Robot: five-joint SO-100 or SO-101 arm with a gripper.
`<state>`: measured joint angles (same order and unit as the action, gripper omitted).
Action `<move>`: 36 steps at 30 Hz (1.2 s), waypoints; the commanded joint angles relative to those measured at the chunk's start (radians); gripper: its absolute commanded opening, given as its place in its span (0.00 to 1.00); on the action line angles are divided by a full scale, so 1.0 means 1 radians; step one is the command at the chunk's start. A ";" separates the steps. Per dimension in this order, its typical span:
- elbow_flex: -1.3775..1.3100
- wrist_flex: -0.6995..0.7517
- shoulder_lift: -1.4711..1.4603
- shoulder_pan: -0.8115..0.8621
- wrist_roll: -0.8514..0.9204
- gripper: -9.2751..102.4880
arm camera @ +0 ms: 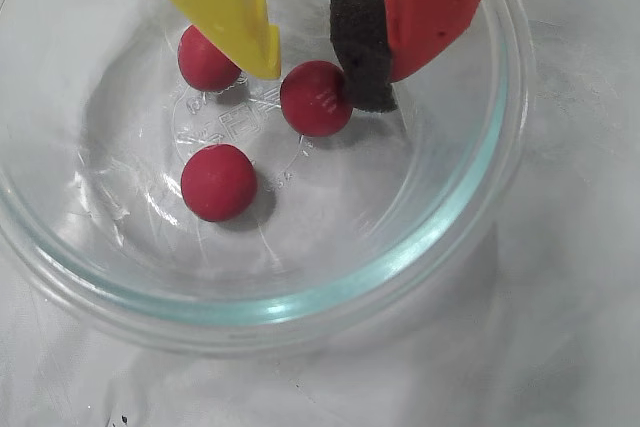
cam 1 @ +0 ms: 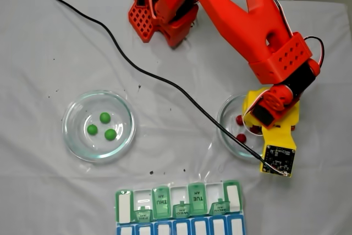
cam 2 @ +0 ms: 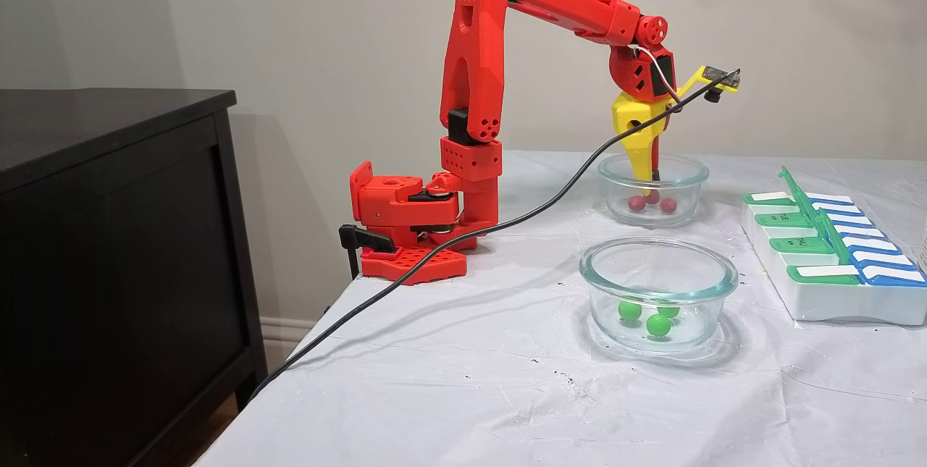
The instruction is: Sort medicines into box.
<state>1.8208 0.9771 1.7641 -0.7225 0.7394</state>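
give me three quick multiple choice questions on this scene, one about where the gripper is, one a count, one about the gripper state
1. Where is the gripper?
A. over the pill organizer
B. inside the glass dish with the red balls
C. inside the dish with the green balls

2. How many green balls lie in the other glass dish?
A. one
B. three
C. five

3. How do the gripper's jaws stand?
A. open, around one red ball
B. shut, empty
C. shut on a green ball

Answers: 1 B, the wrist view shows the fingers down in the glass dish; 2 B, three green balls show; 3 A, a red ball sits between the spread fingers.
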 commanded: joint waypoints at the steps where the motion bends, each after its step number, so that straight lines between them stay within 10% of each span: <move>1: -0.048 -0.040 0.064 -0.008 -0.005 0.19; 36: 0.040 -0.084 0.055 -0.031 -0.014 0.21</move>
<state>1.8837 0.9143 1.7625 -0.7256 0.7302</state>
